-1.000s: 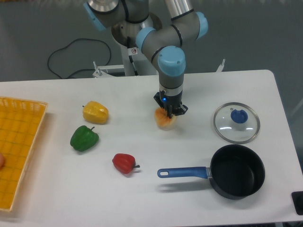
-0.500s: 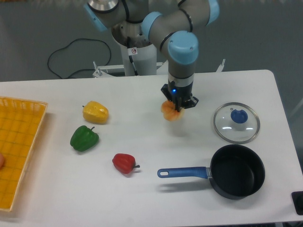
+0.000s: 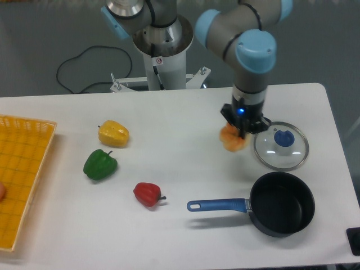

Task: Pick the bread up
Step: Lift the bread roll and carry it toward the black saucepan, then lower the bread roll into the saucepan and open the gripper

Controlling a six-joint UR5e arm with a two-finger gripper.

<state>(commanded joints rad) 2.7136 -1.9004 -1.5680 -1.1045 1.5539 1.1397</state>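
tool pinched the bread just left of the glass lid, apparently lifted; next likely only needed carrying over and setting down.

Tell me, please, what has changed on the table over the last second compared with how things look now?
The gripper, shut on the bread, has carried it off the table and toward the right of the picture, so it now hangs beside the glass lid. The yellow pepper, green pepper, red pepper, pan and basket have not moved.
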